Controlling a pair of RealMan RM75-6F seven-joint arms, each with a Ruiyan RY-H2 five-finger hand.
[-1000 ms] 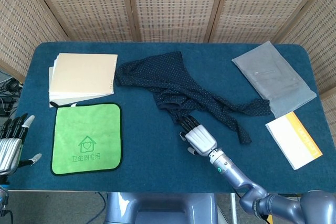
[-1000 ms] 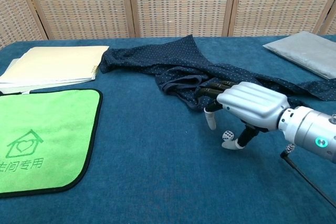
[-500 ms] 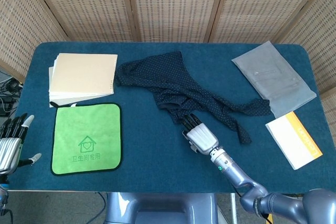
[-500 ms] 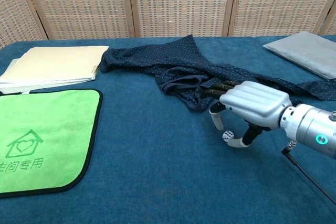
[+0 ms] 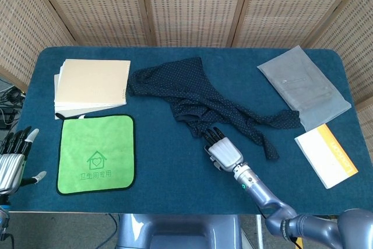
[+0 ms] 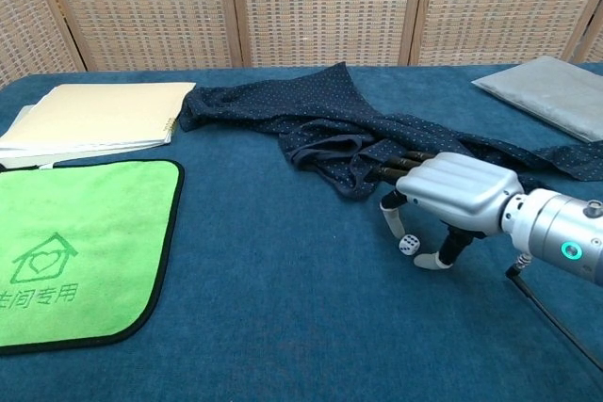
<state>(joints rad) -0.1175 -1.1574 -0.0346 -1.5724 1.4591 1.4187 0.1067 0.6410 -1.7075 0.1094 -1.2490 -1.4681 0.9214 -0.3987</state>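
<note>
My right hand (image 6: 454, 195) hovers low over the blue table, palm down, its long fingers reaching to the edge of a dark dotted cloth (image 6: 320, 129). A small white die (image 6: 408, 245) lies on the table beneath it, between one bent fingertip (image 6: 389, 225) and the thumb tip (image 6: 429, 261); neither clearly presses it. In the head view the right hand (image 5: 223, 151) hides the die, just below the cloth (image 5: 198, 94). My left hand (image 5: 11, 158) hangs off the table's left edge, fingers spread and empty, nearest the green towel (image 5: 96, 153).
A cream notebook stack (image 5: 92, 86) lies at the back left above the green towel (image 6: 66, 251). A grey pouch (image 5: 303, 86) sits at the back right, and a white-and-yellow booklet (image 5: 326, 155) lies near the right edge. Wicker screens stand behind the table.
The right hand has sunk slightly and its bent fingertip has drawn closer to the die. The die, the cloth and the left hand have stayed in place.
</note>
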